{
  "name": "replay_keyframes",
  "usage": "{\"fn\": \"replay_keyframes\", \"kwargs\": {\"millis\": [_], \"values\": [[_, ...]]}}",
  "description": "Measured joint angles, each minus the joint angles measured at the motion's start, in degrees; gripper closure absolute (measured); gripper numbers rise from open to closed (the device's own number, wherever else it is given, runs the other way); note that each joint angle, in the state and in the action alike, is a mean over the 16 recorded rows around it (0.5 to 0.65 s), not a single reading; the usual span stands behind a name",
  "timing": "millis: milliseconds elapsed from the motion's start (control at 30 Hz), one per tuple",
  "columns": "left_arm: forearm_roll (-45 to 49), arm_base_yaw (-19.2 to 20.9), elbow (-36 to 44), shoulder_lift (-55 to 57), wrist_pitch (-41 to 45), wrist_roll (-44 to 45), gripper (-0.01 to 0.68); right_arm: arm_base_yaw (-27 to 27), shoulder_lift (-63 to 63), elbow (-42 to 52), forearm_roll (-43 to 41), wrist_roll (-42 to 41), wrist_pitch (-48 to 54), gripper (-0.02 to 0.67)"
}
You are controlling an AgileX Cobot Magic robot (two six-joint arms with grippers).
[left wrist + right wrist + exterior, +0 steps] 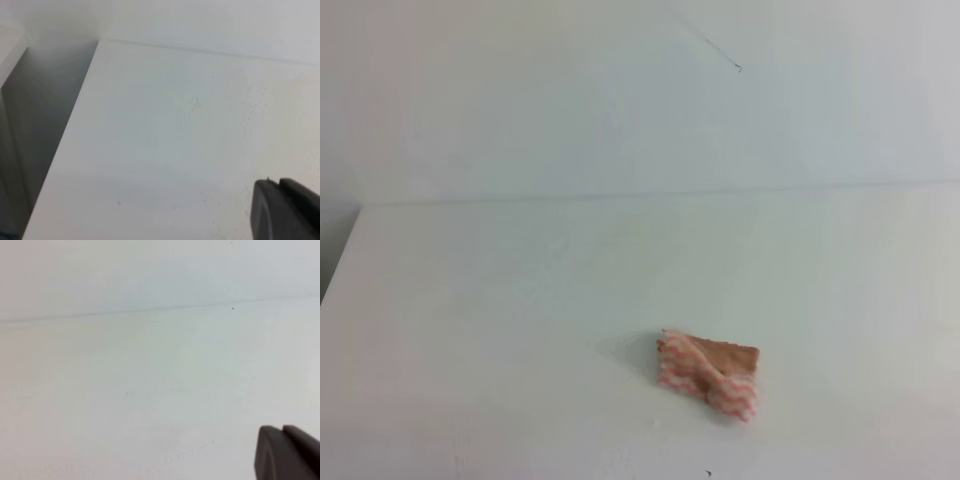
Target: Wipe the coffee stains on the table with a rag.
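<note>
The rag (710, 375), folded, with pink and white zigzag stripes and a tan patch on top, lies alone on the white table (520, 300), right of centre and near the front. No coffee stains show in any view. Neither gripper appears in the exterior high view. The left wrist view catches my left gripper (279, 184) at the bottom right corner, its dark fingers pressed together over bare table, holding nothing. My right gripper (282, 431) sits the same way in the right wrist view, shut and empty.
A pale wall (620, 100) rises behind the table's back edge. The table's left edge (65, 150) drops into a dark gap. A tiny black speck (708, 472) lies near the front edge.
</note>
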Motion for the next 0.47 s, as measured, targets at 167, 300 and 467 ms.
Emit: {"fn": "replay_keyframes", "kwargs": {"millis": [167,300,467], "values": [[0.00,0.00,0.00,0.00,0.00,0.00,0.672,0.00,0.00,-0.11,-0.18,-0.67,0.09,0.653],[0.00,0.00,0.00,0.00,0.00,0.00,0.672,0.00,0.00,-0.20,-0.36,-1.09,0.13,0.653],[0.00,0.00,0.00,0.00,0.00,0.00,0.672,0.00,0.00,-0.13,-0.45,-1.74,0.15,0.653]]}}
